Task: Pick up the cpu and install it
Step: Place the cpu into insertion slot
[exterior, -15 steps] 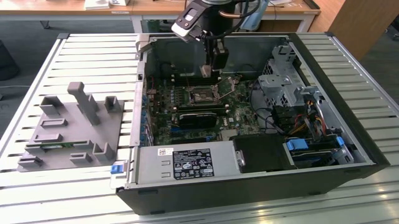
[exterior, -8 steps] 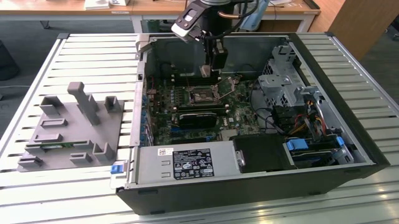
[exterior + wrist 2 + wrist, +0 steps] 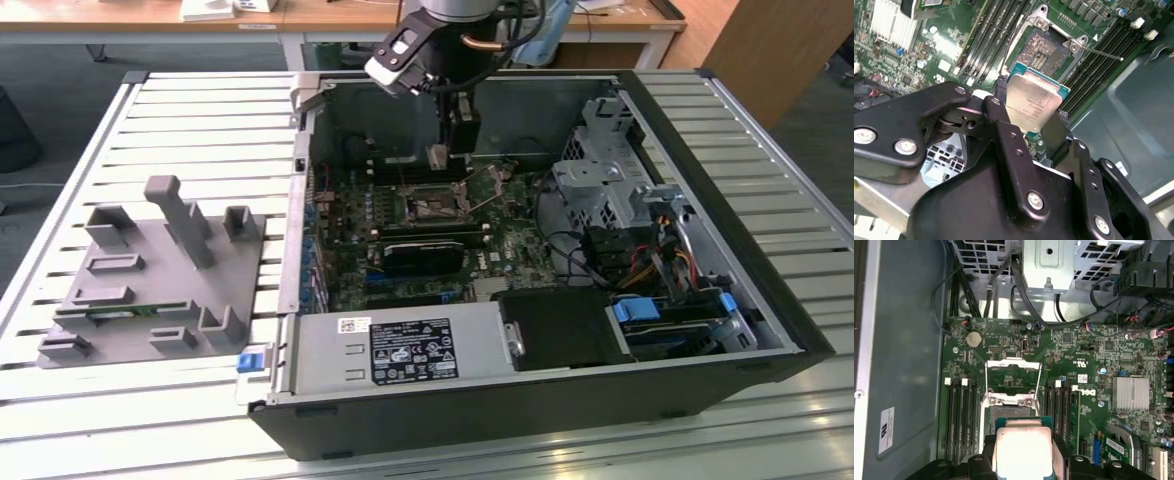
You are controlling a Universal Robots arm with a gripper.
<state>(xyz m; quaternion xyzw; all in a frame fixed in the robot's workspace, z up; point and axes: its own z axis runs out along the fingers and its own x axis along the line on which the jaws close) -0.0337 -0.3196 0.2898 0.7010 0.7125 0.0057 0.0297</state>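
A slatted metal table (image 3: 174, 110) carries an open black computer case (image 3: 534, 420) lying on its side. The robot arm reaches down into the case, its gripper (image 3: 451, 150) hanging above the green motherboard (image 3: 521, 240). Well away from the gripper, outside the case on the exterior view's left, sits a grey parts fixture (image 3: 147, 290). Under the gripper lies the open processor socket (image 3: 1041, 52), its metal load plate (image 3: 1011, 372) flipped back. Empty black memory slots (image 3: 961, 415) flank the socket on both sides. The gripper's two black fingers (image 3: 999, 100) are clamped on opposite edges of the cpu (image 3: 1031, 102), its silvery lid facing the wrist cameras. The cpu is held just above the socket, apart from it and tilted.
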